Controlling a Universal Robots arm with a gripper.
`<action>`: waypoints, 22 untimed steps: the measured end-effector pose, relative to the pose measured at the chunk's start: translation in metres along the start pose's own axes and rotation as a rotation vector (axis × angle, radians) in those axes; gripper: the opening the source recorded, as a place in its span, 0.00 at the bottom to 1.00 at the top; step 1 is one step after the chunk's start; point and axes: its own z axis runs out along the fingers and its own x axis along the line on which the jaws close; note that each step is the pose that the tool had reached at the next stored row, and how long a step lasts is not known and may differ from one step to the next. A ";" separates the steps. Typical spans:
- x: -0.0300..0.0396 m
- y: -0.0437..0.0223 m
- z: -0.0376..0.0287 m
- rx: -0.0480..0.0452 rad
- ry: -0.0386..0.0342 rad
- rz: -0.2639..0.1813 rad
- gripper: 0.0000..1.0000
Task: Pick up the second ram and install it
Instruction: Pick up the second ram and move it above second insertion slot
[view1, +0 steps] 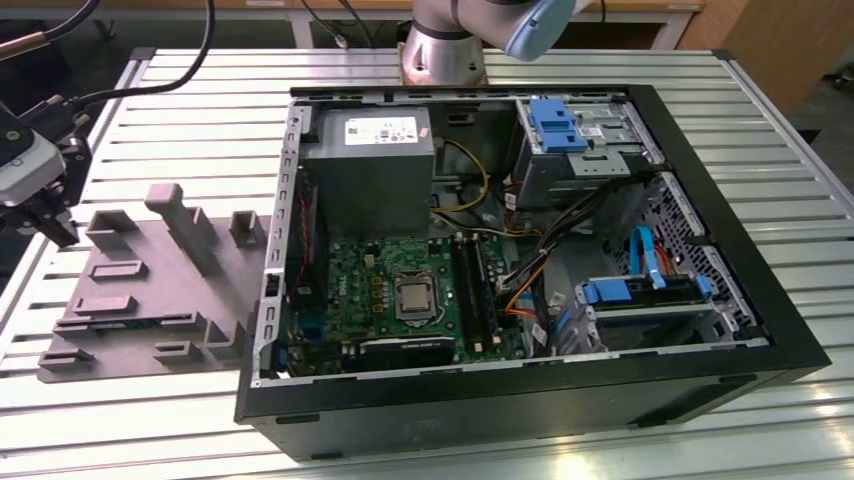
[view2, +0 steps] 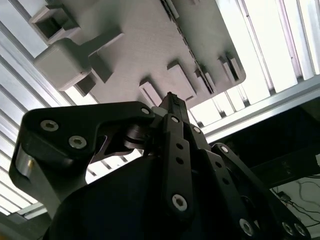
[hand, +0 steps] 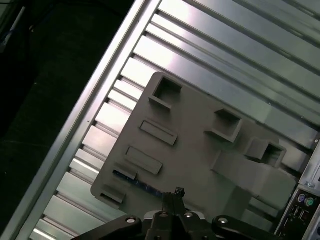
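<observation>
Table: one slatted metal table (view1: 200, 110). Bare slats run along its far edge and in a narrow strip along its near edge.
Edges: the grey tray (view1: 147, 300) lies by the table's edge on the exterior view's left. Its near corner is close to the table's near edge.
Open room: the free slats lie behind the tray, towards the far corner. Between the tray and the computer case (view1: 534, 410) there is hardly any gap.
Count: one tray, one case, one claw, and one stick that I can see on the tray.
Tray holds: several raised blocks and pockets, and the second ram (hand: 137, 184). It is a thin dark strip set on edge in a slot near one tray corner.
Case holds: a green motherboard (view1: 387, 290), a grey power supply (view1: 367, 160) towards the far side, loose cables, and blue drive brackets on the exterior view's right.
Claw: the gripper (hand: 176, 192) hangs above the tray's outer side, over the table's edge on the exterior view's left. Its fingers are together with nothing between them.
Claw and stick: the tips are well above the ram and away from it. They do not touch it.
</observation>
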 end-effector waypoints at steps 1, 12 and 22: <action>0.0000 0.0000 0.0000 -0.0003 0.0005 -0.009 0.11; 0.0000 0.0000 0.0000 -0.0031 0.0050 -0.110 0.11; 0.0001 0.0000 0.0001 -0.0058 0.0094 -0.209 0.11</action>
